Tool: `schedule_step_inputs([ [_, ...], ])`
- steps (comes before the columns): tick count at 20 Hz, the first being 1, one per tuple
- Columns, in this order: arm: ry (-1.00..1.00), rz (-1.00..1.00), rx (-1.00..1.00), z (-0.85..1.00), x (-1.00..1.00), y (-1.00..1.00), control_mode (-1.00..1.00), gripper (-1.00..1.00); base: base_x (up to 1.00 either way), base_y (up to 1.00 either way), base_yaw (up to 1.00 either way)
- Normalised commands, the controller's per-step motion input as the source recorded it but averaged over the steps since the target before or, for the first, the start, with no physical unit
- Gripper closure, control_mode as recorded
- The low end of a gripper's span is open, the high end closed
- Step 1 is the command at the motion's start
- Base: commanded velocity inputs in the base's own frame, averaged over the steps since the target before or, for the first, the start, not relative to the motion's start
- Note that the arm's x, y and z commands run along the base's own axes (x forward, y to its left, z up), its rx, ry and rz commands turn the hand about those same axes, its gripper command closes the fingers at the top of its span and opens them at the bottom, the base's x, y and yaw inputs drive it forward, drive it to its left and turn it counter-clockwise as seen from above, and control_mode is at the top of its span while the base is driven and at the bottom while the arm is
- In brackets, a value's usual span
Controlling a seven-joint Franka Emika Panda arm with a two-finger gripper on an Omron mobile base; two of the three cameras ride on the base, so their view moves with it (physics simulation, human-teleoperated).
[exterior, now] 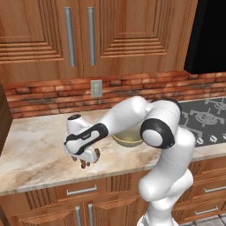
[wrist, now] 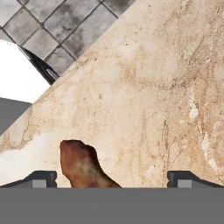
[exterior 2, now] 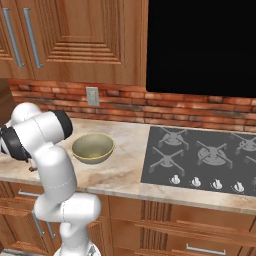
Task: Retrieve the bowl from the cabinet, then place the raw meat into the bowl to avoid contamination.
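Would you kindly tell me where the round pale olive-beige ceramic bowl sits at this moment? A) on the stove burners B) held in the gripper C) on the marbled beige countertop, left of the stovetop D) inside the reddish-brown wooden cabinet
C: the round pale olive-beige ceramic bowl rests upright on the marbled beige countertop, left of the grey stovetop, while the cabinet doors are closed.
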Motion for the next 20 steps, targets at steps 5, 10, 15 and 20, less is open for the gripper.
schedule_step_inputs([
  [5, 0.00, 0.00, 0.00, -0.18, 0.04, 0.00, -1.00, -1.00, 0.00, 0.00, 0.00],
  [10, -0.01, 0.03, 0.00, -0.31, 0.12, 0.00, -1.00, -1.00, 0.00, 0.00, 0.00],
  [15, -0.02, 0.06, 0.00, -0.31, 0.05, 0.09, -1.00, -1.00, 0.00, 0.00, 0.00],
  [20, 0.00, 0.05, 0.00, -0.25, 0.00, 0.18, -1.00, 1.00, 0.00, 0.00, 0.00],
])
